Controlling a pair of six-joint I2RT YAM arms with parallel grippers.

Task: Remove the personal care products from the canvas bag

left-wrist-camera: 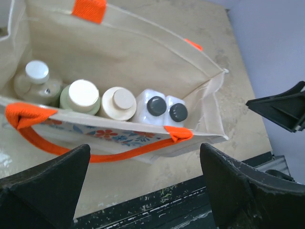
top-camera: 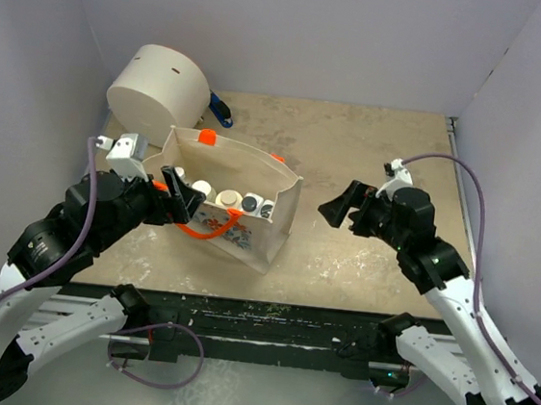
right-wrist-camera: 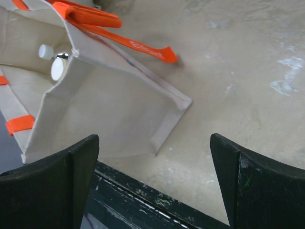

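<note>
From above: canvas bag [top-camera: 247, 241] upright on the table [top-camera: 382, 156], left of centre, mouth open, five small bottles [top-camera: 227, 198] in a row along its near wall. Large cream cylinder [top-camera: 157, 89] with blue handle [top-camera: 220, 110] just behind the bag. Left gripper [top-camera: 180, 196] at the bag's left end, over the rim, spread wide and holding nothing. Right gripper [top-camera: 335, 211] well apart to the bag's right, above bare table, likewise spread. From the left wrist: fingers [left-wrist-camera: 47, 188] far apart and empty, bag below them. Inside, left to right: white-capped bottle [left-wrist-camera: 37, 71], pale green bottle [left-wrist-camera: 82, 95], cream round bottle [left-wrist-camera: 116, 101], two white square bottles [left-wrist-camera: 156, 106] with dark caps, side by side. Orange handle [left-wrist-camera: 95, 153] drooping over the flowered front wall. From the right wrist: fingers [right-wrist-camera: 52, 181] wide, nothing between. Bag's end wall ahead on the left, two pale caps [right-wrist-camera: 57, 70] just visible inside.
</note>
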